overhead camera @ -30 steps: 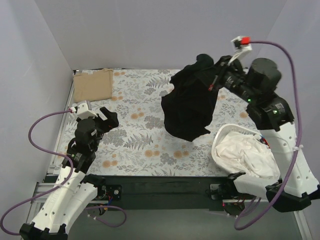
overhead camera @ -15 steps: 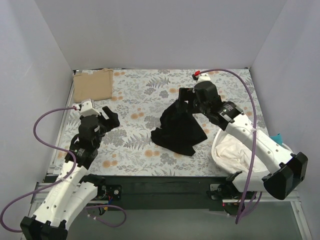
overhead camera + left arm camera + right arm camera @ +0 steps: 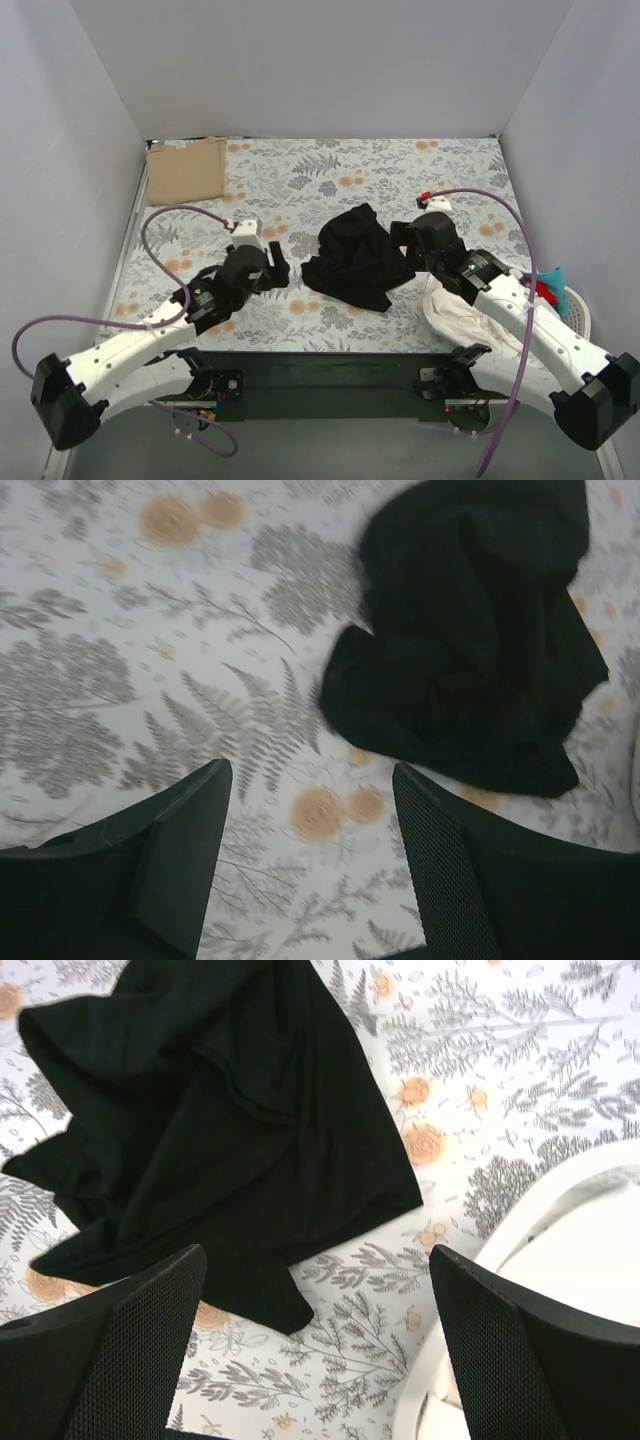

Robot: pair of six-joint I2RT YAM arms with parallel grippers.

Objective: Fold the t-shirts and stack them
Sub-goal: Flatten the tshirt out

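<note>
At the far-left corner, seen only overhead, lies the tan t-shirt (image 3: pixel 186 170); both jaws spread, empty.

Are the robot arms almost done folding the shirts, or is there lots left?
Lots left, it seems. Done: the tan t-shirt lies folded in the far left corner. In hand: nothing yet. The black t-shirt sits crumpled mid-table, with the left tool and right tool open on either side of it. Left: fold the black one and stack it with the tan one, then do the ones in the basket.
</note>
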